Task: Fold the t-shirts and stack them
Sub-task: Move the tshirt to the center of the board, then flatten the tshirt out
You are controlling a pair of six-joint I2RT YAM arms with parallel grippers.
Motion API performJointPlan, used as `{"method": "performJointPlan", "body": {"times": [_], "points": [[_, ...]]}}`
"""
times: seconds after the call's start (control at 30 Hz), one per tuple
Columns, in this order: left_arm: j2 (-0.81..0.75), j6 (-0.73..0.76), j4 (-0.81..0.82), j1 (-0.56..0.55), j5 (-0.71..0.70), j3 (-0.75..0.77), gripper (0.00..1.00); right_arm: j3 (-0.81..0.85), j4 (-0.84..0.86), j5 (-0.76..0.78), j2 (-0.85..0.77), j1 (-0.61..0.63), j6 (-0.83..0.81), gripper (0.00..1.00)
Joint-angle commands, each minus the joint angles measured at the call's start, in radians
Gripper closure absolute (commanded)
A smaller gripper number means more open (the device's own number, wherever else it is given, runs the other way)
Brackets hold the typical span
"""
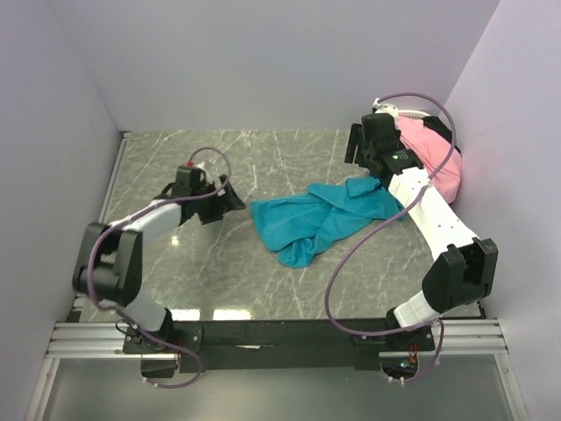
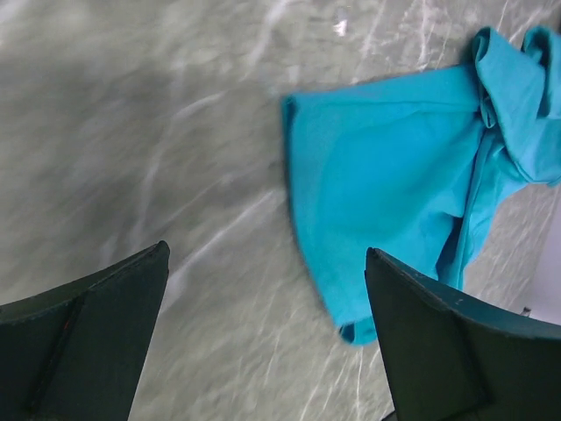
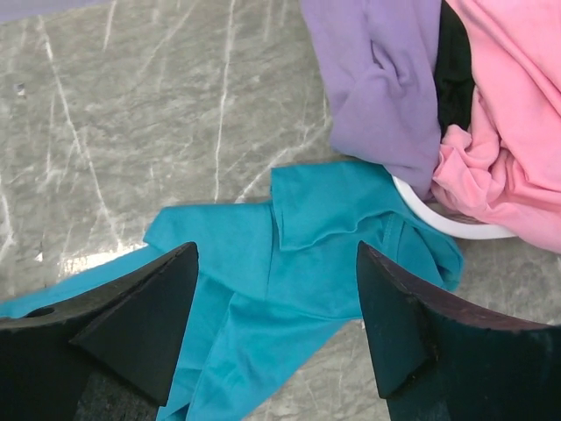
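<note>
A crumpled teal t-shirt (image 1: 320,219) lies on the marble table, right of centre. My left gripper (image 1: 232,197) hovers open just left of it, and in the left wrist view the teal t-shirt (image 2: 386,175) lies ahead of the right finger. Over the shirt's far right end my right gripper (image 1: 364,162) is open, with the teal t-shirt (image 3: 333,210) lying loose on the table beneath the jaws. Lavender (image 3: 377,79), black (image 3: 454,70) and pink (image 3: 508,132) t-shirts are piled in a white basket (image 3: 447,224).
The basket with the pink t-shirt (image 1: 434,158) sits at the far right, close against the right wall. Lilac walls enclose the table on the left, back and right. Bare marble (image 1: 219,254) spreads left of and in front of the teal shirt.
</note>
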Motion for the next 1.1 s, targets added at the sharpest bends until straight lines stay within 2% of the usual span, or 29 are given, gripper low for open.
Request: {"method": "performJointPlan", "body": {"times": [0.0, 0.13, 0.4, 0.6, 0.7, 0.73, 0.83, 0.93, 1.0, 1.07], "points": [[0.137, -0.004, 0.122, -0.094, 0.004, 0.152, 0.01, -0.036, 0.038, -0.041, -0.056, 0.004, -0.021, 0.20], [0.231, -0.007, 0.167, -0.142, -0.026, 0.224, 0.01, -0.042, 0.035, -0.046, -0.048, 0.004, -0.022, 0.19], [0.381, 0.011, 0.162, -0.169, -0.074, 0.307, 0.01, -0.060, 0.039, -0.055, -0.041, 0.001, -0.012, 0.19], [0.448, 0.017, 0.157, -0.178, -0.109, 0.339, 0.05, -0.071, 0.038, -0.063, -0.042, -0.004, -0.011, 0.19], [0.470, 0.021, 0.165, -0.183, -0.083, 0.347, 0.18, -0.070, 0.037, -0.058, -0.041, -0.005, -0.011, 0.19], [0.473, 0.024, 0.165, -0.185, -0.074, 0.353, 0.32, -0.071, 0.037, -0.058, -0.039, -0.005, -0.011, 0.19], [0.479, 0.027, 0.158, -0.194, -0.056, 0.353, 0.47, -0.071, 0.029, -0.051, -0.038, -0.005, -0.011, 0.19], [0.458, 0.024, 0.167, -0.203, -0.052, 0.319, 0.48, -0.077, 0.026, -0.044, -0.042, -0.010, -0.009, 0.19], [0.433, 0.019, 0.173, -0.206, -0.048, 0.302, 0.54, -0.085, 0.028, -0.046, -0.047, -0.010, -0.006, 0.19], [0.412, 0.017, 0.167, -0.209, -0.055, 0.283, 0.52, -0.088, 0.026, -0.047, -0.048, -0.011, -0.005, 0.19]]}}
